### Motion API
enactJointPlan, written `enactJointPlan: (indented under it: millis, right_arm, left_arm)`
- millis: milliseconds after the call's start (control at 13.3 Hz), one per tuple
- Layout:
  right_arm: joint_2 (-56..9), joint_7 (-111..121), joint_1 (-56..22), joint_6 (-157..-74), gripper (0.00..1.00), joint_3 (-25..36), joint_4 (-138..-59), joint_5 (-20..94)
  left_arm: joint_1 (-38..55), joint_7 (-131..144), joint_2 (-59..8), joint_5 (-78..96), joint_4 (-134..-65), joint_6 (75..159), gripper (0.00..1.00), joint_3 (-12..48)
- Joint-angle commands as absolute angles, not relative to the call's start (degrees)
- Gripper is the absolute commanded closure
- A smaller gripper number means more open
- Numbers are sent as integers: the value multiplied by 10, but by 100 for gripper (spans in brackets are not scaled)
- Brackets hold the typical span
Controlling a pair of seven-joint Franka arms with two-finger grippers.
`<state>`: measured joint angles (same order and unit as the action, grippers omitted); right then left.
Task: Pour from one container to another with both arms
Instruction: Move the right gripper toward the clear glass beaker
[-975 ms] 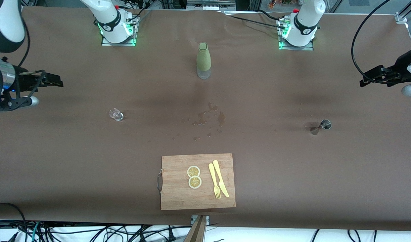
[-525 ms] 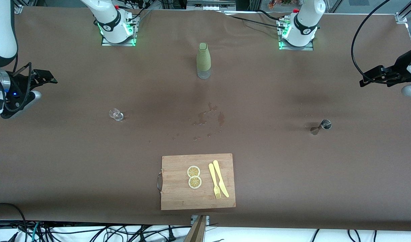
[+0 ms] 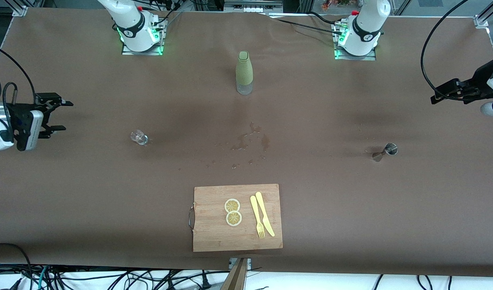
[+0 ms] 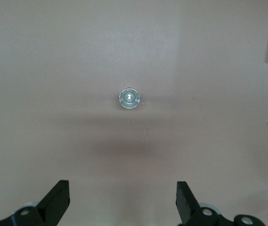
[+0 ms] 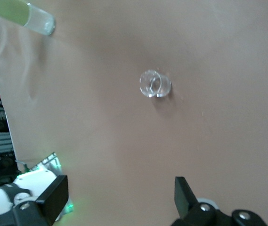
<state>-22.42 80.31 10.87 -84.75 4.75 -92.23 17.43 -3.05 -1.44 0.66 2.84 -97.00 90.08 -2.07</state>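
Lying nearest the front camera: cutting board (image 3: 214,237) bearing lemon slices (image 3: 233,212) and yellow cutlery (image 3: 262,214). Standing farther than the board: glass cup (image 3: 139,137) toward the right arm's end, jigger (image 3: 390,149) toward the left arm's end, wet splashes (image 3: 246,143) between, nothing blocking either. Hovering over table ends, likely readying approach: right gripper (image 3: 57,115) and left gripper (image 4: 122,200), jaws spread and empty; farthest from the board, green-sleeved bottle (image 3: 244,72).

A tiny clear glass cup (image 3: 139,137) stands upright on the brown table toward the right arm's end, nothing touching it. Well apart, toward the left arm's end, a small shiny steel jigger (image 3: 390,149) stands upright, its round rim facing up.
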Motion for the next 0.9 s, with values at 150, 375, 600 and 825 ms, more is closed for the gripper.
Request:
enactJointPlan:
  millis: [150, 375, 600, 825]
  right_arm:
    - [-300, 1023, 127, -868, 0, 43, -914, 277]
    - [-341, 1133, 137, -861, 0, 43, -915, 353]
    - [-402, 1233, 154, -857, 0, 43, -923, 434]
    - [-431, 1286, 153, -853, 0, 40, -924, 475]
  left_arm:
    - [-42, -27, 18, 23, -1029, 945, 0, -20]
    - [-67, -89, 19, -6, -1110, 1052, 0, -21]
    - [-90, -98, 12, -13, -1170, 1126, 0, -21]
    - [-116, -168, -10, -12, -1224, 1224, 0, -21]
